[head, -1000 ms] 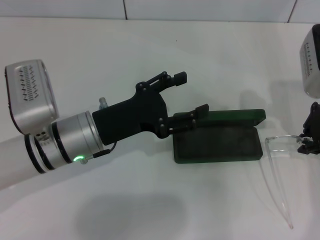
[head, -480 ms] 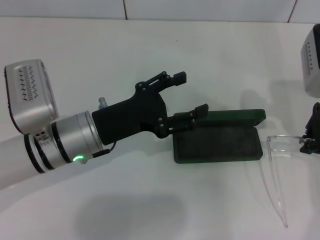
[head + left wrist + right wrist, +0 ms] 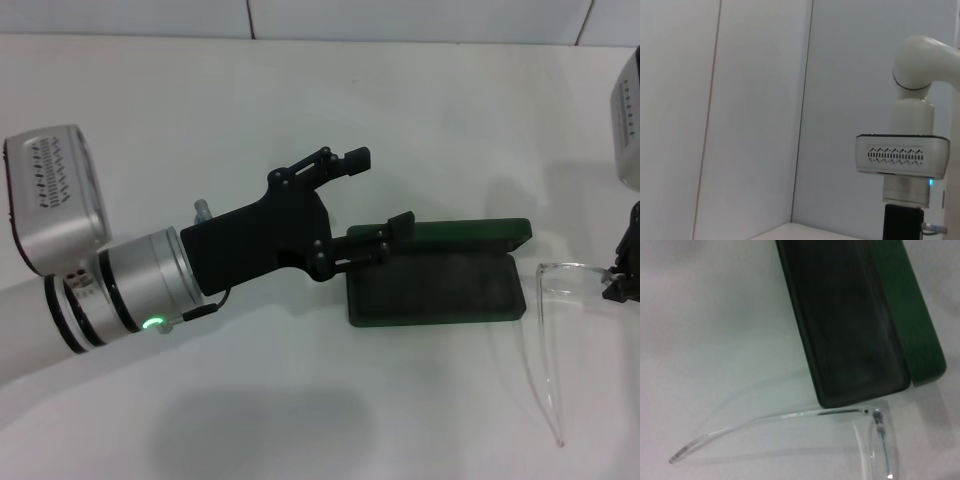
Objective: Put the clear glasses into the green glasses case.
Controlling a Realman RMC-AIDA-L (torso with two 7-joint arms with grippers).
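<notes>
The green glasses case [image 3: 435,288] lies open in the middle of the white table, dark lining up and its lid [image 3: 470,235] folded back. My left gripper [image 3: 378,190] hovers open at the case's left end, its nearer finger over the lid's corner. The clear glasses [image 3: 542,320] hang just right of the case. My right gripper [image 3: 622,280], half cut off at the picture's edge, is shut on their front, and one long arm points toward me. In the right wrist view, the glasses [image 3: 790,416] sit beside the end of the case [image 3: 850,325].
The white table [image 3: 300,100] runs back to a tiled wall. My left arm's silver wrist [image 3: 110,290] fills the near left. The left wrist view holds only the wall and my right arm's wrist [image 3: 902,160] farther off.
The clear glasses have swung, the long arm's tip moving left and slightly up, while my right gripper drew a little right. My left arm shifted slightly left; its gripper stays open.
</notes>
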